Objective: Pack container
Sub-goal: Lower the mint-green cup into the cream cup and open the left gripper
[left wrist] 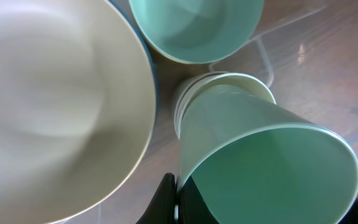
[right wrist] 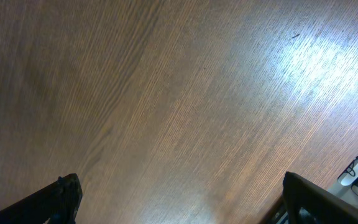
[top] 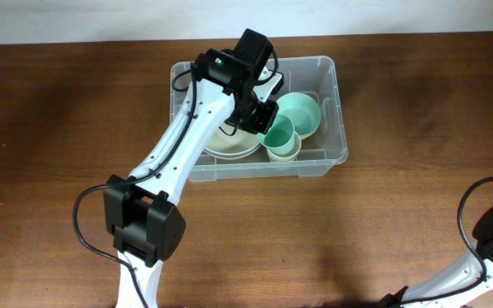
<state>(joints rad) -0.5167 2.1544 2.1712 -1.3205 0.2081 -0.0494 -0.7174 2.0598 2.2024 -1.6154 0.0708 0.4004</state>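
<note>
Wooden table: clear rectangular container (dishes inside)

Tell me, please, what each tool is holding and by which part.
The left tool holds the green cup by its rim; the right tool holds nothing.

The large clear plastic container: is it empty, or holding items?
Not empty. Inside the container sit a cream round bowl, a mint-green bowl and a cream cup; the left gripper holds a mint-green cup there.
</note>
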